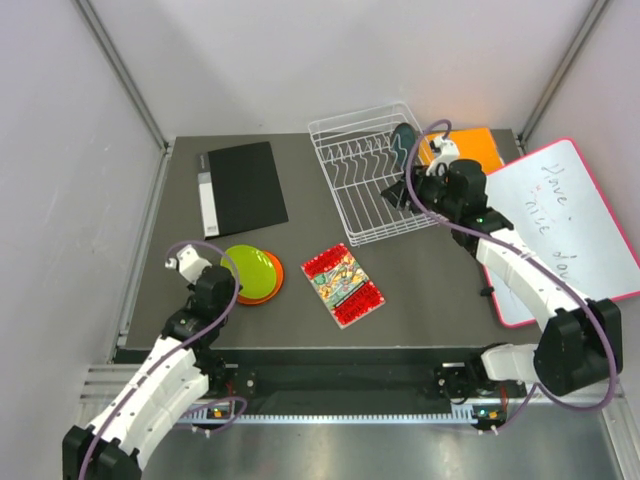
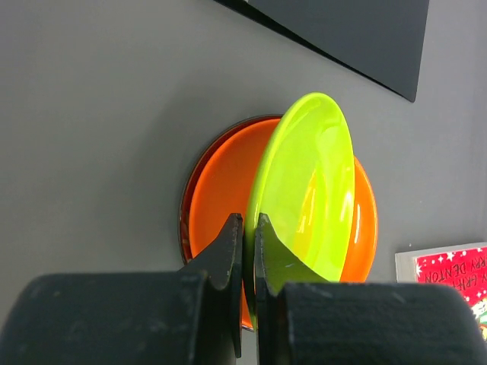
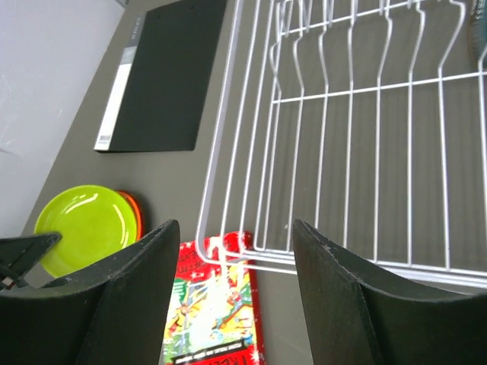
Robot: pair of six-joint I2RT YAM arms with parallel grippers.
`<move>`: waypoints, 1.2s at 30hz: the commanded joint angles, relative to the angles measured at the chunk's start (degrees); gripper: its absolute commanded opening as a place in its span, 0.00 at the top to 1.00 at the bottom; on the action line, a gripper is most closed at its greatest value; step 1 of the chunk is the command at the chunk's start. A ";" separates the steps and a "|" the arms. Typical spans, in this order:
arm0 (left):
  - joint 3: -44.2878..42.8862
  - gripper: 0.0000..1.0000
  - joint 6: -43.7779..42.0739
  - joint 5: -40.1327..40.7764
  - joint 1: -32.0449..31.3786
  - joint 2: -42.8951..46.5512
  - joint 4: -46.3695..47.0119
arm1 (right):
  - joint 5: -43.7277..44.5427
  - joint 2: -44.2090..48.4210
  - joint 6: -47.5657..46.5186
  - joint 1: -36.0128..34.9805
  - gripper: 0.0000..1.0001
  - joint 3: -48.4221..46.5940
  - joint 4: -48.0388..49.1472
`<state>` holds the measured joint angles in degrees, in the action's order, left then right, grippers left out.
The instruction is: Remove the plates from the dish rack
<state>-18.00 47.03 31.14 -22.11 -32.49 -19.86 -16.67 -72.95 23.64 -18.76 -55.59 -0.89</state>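
Rack [image 1: 362, 165] is holding a teal plate [image 1: 403, 140] at its far right — right tool [image 3: 233, 228] hovering alongside, jaws apart. Left tool [image 2: 248, 220] is clamping the lime plate [image 2: 308, 190], tilting over the orange plate [image 2: 217, 190]; packet [image 1: 343, 285] lying nearby.

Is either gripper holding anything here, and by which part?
The left gripper pinches the lime plate by its near rim, and the plate is tilted over the orange plate. The right gripper is open and holds nothing.
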 commanded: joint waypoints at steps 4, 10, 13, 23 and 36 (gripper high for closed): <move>1.30 0.91 1.67 0.42 0.14 -0.29 3.33 | -0.83 -6.32 -3.07 4.44 0.39 -8.82 -0.52; 0.25 0.48 0.52 -0.28 0.22 -1.61 3.25 | 5.14 -14.14 -5.79 5.32 0.39 -16.99 -3.50; -0.72 0.27 -0.09 0.33 0.14 -2.22 2.11 | 8.04 -18.62 -7.81 5.40 0.39 -22.44 -5.97; -5.81 0.06 -2.89 1.48 0.14 -1.35 -0.80 | 18.75 -32.59 -13.78 5.40 0.38 -41.75 -12.20; -8.63 0.05 -13.71 -21.20 0.14 -5.72 17.57 | 28.44 -55.27 -21.62 5.76 0.47 -64.55 -19.24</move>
<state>-23.94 36.60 16.86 -22.06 -34.48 -9.98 8.75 -124.86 4.58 -14.02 -114.85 -17.96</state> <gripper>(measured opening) 0.952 0.548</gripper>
